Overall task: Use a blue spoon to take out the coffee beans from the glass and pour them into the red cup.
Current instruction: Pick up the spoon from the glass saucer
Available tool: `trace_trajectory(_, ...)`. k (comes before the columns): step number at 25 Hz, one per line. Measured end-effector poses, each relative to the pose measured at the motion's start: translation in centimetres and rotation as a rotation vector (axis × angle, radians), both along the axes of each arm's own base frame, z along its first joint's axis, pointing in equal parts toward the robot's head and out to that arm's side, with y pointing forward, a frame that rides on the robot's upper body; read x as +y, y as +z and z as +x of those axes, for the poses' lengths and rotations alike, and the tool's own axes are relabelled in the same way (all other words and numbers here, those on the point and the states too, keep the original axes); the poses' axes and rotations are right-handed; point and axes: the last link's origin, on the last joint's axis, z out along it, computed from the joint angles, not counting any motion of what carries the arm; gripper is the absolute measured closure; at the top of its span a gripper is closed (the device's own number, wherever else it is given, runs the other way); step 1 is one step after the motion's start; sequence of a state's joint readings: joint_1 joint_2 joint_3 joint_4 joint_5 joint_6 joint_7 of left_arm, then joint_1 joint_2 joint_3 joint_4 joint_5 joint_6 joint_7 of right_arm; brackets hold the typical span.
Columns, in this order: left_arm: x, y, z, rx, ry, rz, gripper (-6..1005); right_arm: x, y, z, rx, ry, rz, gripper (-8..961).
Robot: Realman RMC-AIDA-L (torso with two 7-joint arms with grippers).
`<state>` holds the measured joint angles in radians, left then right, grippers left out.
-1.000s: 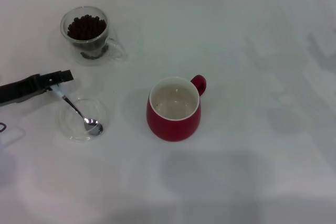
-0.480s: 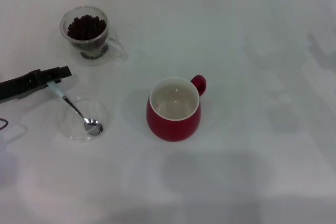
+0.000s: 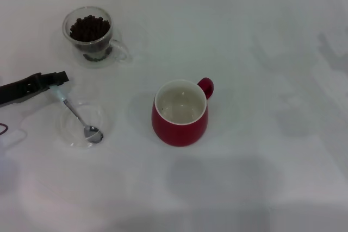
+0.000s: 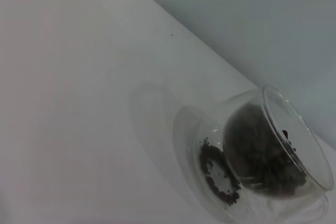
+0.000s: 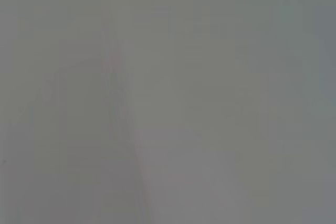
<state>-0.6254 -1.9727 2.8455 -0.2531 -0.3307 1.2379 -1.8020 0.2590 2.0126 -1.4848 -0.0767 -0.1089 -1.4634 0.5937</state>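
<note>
While closing on the blue spoon (image 3: 76, 113) handle, left hand (image 3: 58, 81) sits beside glass (image 3: 91, 36)

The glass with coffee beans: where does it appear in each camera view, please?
Head view: the glass stands upper left, beyond the left gripper closing on the blue spoon.
Left wrist view: the glass fills the lower right, shown tilted.
Right wrist view: not in it.
Shared landmark: the dark coffee beans inside.
</note>
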Motion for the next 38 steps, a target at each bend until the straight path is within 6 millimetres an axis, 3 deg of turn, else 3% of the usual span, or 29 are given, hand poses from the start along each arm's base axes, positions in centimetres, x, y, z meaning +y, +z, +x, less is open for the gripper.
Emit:
trace_trajectory(14,0.3,0.1,0.3,-0.001,-0.025,0.035,848,0.1,0.0,-0.2,0.002,0.006,0.002,88)
trace_trajectory(28,0.1,0.1,0.6,-0.013,-0.062,0.043,860,0.4,0.1,-0.4,0.003,0.015,0.008,87)
trace_trajectory(38,-0.8,1.2,0.5,-0.038,-0.134,0.085,861,1.1,0.4,-0.7,0.004,0.023,0.019,87)
